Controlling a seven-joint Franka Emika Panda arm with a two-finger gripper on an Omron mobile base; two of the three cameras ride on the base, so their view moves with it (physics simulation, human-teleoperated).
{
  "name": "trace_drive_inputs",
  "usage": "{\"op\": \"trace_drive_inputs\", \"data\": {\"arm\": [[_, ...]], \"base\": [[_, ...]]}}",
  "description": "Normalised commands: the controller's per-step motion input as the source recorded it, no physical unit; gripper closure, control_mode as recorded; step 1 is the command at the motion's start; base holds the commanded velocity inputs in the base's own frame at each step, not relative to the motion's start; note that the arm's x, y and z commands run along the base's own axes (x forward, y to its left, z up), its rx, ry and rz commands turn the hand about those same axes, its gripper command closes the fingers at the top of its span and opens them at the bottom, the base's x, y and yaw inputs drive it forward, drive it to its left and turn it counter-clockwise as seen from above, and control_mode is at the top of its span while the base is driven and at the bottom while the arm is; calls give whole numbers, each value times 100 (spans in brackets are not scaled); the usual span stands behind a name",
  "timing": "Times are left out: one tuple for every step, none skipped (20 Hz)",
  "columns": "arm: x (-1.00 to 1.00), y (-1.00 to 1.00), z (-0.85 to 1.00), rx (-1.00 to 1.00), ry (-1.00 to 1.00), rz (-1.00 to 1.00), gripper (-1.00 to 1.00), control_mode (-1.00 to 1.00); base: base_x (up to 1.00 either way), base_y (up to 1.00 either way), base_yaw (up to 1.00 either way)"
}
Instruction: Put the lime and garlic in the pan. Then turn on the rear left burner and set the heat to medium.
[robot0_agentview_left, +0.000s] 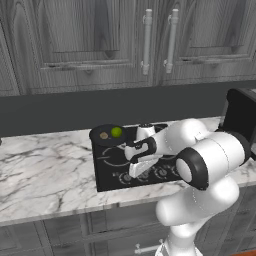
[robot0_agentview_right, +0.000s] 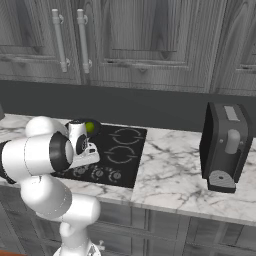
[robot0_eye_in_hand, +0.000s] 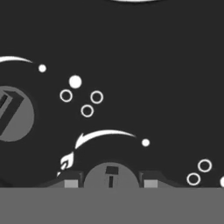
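The black pan (robot0_agentview_left: 100, 129) sits at the rear left of the glass cooktop (robot0_agentview_left: 107, 170). Inside it lie the bright green lime (robot0_agentview_left: 116, 132) and the tan garlic (robot0_agentview_left: 103, 135). The lime (robot0_agentview_right: 90, 127) also peeks out behind my arm in the right base view. The pan covers the rear left burner, so its ring is hidden. My gripper (robot0_agentview_left: 134, 170) is down at the knob row on the cooktop's front edge. In the hand view a round grey knob (robot0_eye_in_hand: 111, 175) sits between my two fingertips (robot0_eye_in_hand: 72, 183), and the gripper (robot0_eye_in_hand: 111, 183) is open around it.
Another grey knob (robot0_eye_in_hand: 12, 114) lies to the left, among white heat marks and dots printed on the glass. A dark appliance (robot0_agentview_right: 225, 145) stands on the marble counter (robot0_agentview_right: 170, 165) right of the cooktop. Grey cabinets hang above.
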Motion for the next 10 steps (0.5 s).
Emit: {"op": "trace_drive_inputs", "data": {"arm": [[0, 0, -1, 0, 0, 19, 100, -100], [0, 0, -2, 0, 0, 19, 100, -100], [0, 0, -1, 0, 0, 19, 100, -100], [0, 0, -2, 0, 0, 19, 100, -100], [0, 0, -3, 0, 0, 19, 100, -100], [0, 0, -3, 0, 0, 19, 100, -100], [0, 0, -1, 0, 0, 19, 100, -100], [0, 0, -3, 0, 0, 19, 100, -100], [0, 0, -1, 0, 1, 19, 100, -100], [0, 0, -2, 0, 0, 19, 100, -100]], "base": [[0, 0, 0], [0, 0, 0], [0, 0, 0], [0, 0, 0], [0, 0, 0], [0, 0, 0], [0, 0, 0], [0, 0, 0], [0, 0, 0], [0, 0, 0]]}}
